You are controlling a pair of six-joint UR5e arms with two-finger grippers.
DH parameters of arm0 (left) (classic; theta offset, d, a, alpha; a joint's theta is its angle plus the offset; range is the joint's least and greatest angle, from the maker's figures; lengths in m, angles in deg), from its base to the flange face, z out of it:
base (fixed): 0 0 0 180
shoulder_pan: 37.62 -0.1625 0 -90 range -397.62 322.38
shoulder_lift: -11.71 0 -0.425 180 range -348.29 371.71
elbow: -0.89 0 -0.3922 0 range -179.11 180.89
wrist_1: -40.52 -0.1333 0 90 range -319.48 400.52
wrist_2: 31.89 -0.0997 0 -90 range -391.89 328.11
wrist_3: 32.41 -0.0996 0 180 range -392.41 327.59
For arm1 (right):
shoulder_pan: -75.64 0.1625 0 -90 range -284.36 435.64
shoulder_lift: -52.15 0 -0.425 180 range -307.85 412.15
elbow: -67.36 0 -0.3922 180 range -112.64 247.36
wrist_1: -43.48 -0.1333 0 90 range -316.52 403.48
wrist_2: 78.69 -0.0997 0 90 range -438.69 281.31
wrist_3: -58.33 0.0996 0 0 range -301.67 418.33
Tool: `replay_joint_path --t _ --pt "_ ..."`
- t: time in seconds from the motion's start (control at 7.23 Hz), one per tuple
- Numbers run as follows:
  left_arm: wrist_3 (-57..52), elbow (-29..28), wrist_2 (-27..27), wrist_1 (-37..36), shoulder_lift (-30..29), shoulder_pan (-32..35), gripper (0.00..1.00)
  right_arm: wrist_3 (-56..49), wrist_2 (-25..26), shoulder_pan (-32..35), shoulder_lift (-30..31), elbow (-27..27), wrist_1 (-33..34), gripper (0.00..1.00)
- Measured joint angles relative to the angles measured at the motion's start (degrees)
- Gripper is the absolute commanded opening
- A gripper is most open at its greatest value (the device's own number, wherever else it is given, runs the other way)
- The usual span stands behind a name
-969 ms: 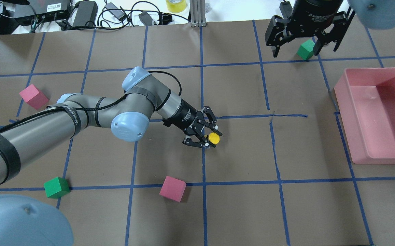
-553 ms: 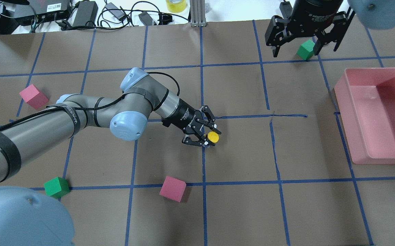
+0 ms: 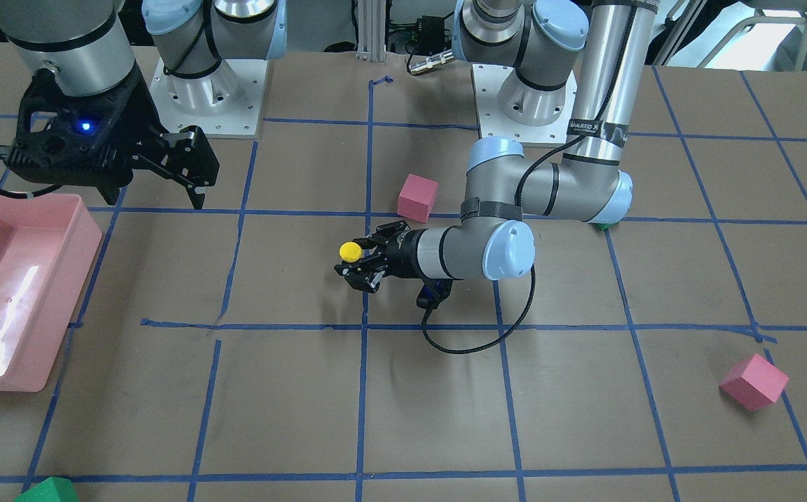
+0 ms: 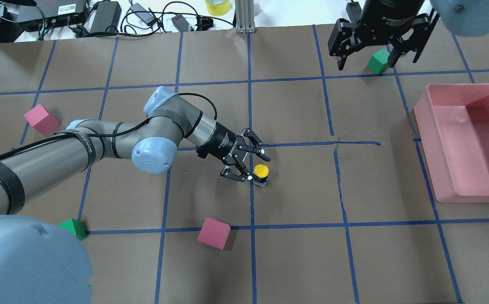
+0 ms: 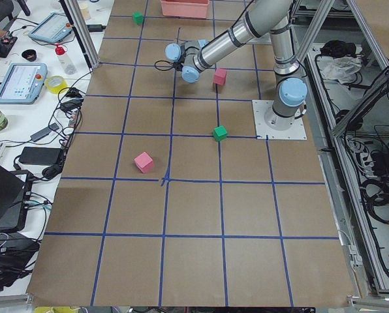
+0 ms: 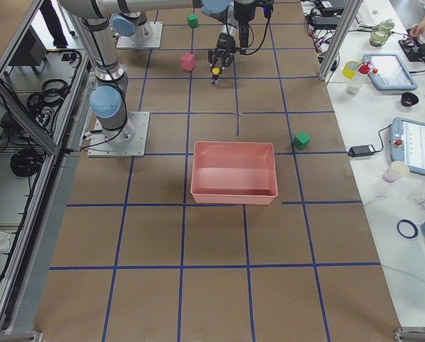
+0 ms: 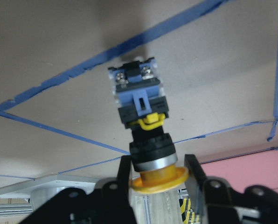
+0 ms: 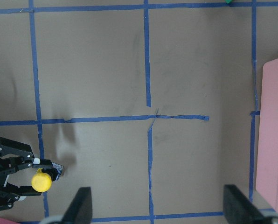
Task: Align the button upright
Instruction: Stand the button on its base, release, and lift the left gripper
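Pink bin (image 4: 481,152) well apart from upright button (image 4: 261,172).

A: Entry one, table (image 4: 295,261) centre?
B: One button (image 4: 261,171), upright beside a tape crossing, cap at the fingertips of the left gripper (image 4: 258,169).
A: Right edge?
B: One bin (image 4: 468,93); one far cube (image 4: 378,61) beyond its inner corner.
A: Remaining cubes?
B: One near cube (image 4: 213,233), robot-side of the button; one left cube (image 4: 41,119) and one near-left cube (image 4: 73,228), well to its left.
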Motion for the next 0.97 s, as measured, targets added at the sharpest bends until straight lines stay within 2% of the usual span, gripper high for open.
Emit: replay_joint_path --t 0.28,0.69,0.97 --pt "2.22 -0.53 -1.01 -0.11 0.71 -0.49 1.00 0.00 0.02 0.00 0.00 0.00 0.04 1.00" --pt "2.45 -6.34 -10.97 -0.50 5.43 -4.44 0.98 0.00 -0.02 0.00 0.00 0.00 0.04 1.00" --pt "-13.04 -11.46 -17.64 -0.01 8.60 -6.13 1.00 0.02 -0.04 0.03 0.00 0.00 0.04 1.00"
